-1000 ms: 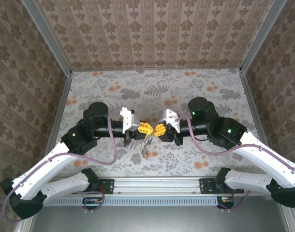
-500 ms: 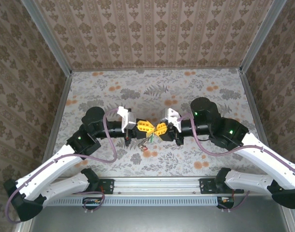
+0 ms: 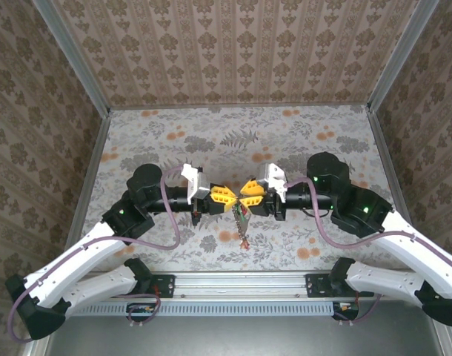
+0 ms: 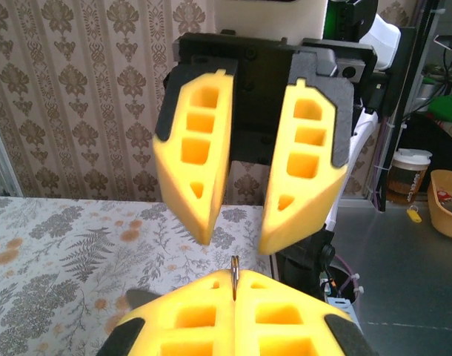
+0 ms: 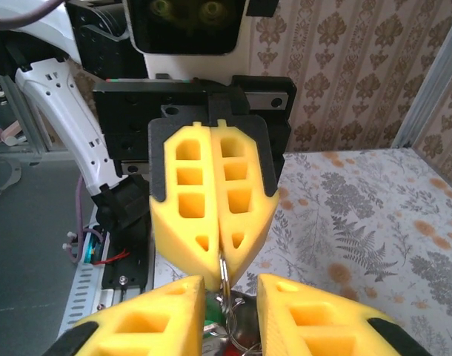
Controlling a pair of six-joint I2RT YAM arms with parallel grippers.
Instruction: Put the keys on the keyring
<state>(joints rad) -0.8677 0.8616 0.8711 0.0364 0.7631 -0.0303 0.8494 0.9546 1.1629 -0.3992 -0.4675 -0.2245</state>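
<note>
In the top view my left gripper and right gripper meet tip to tip above the table's middle. The left gripper is shut on the top of the thin metal keyring, which shows edge-on between its yellow pads. The keyring hangs down from that grip with the keys bunched on it. In the right wrist view my right gripper stands open, its fingers either side of the keyring. The keys, one green-headed, dangle in the gap below.
The floral-patterned table is walled in by patterned panels at the back and sides. A metal rail runs along the near edge between the two arm bases. Purple cables loop off each wrist.
My right gripper has opened and drawn back slightly to the right. The keyring with its keys has shifted right and now hangs straight down from the left gripper.
</note>
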